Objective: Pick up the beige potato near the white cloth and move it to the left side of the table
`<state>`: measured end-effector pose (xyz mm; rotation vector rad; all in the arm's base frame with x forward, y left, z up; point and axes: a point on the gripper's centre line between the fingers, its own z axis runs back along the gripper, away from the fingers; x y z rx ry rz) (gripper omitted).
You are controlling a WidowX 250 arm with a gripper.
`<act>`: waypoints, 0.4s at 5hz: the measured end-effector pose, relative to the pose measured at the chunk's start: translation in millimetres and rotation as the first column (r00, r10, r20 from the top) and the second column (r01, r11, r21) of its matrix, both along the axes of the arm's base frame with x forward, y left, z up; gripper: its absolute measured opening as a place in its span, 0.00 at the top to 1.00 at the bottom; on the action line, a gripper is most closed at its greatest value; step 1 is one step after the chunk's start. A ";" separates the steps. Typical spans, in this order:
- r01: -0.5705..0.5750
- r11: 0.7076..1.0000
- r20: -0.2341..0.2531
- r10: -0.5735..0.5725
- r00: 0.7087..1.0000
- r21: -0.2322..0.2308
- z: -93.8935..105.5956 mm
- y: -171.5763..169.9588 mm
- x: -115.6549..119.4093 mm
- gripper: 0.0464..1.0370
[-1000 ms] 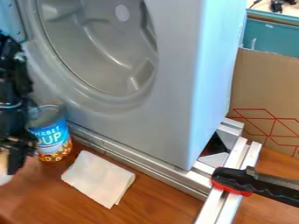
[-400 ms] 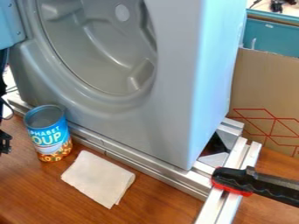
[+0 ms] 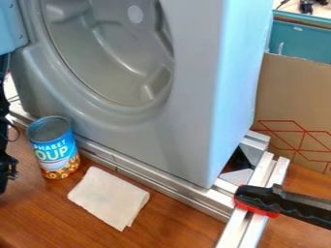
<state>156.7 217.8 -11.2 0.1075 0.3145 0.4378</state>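
black and partly cut off by the view's left edge, the end effector [image 3: 7, 169] is left of the soup can [image 3: 55, 150]; whether it is spread or pressed together, i cannot tell. the can stands upright on the wooden counter [image 3: 181, 230]. just right of the can lies a folded white cloth [image 3: 109, 197]. behind the can is a grey washing machine shell [image 3: 188, 121], with metal rails [image 3: 171, 186] along its base. well right of the can are a black-and-red clamp [image 3: 260, 197] and a cardboard box [image 3: 294, 97].
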 end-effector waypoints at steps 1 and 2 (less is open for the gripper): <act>0.017 1.000 0.000 -0.017 1.000 -0.009 -5.3 -2.5 3.2 0.35; 0.020 1.000 -0.009 -0.020 1.000 -0.016 -7.5 -3.8 5.2 0.23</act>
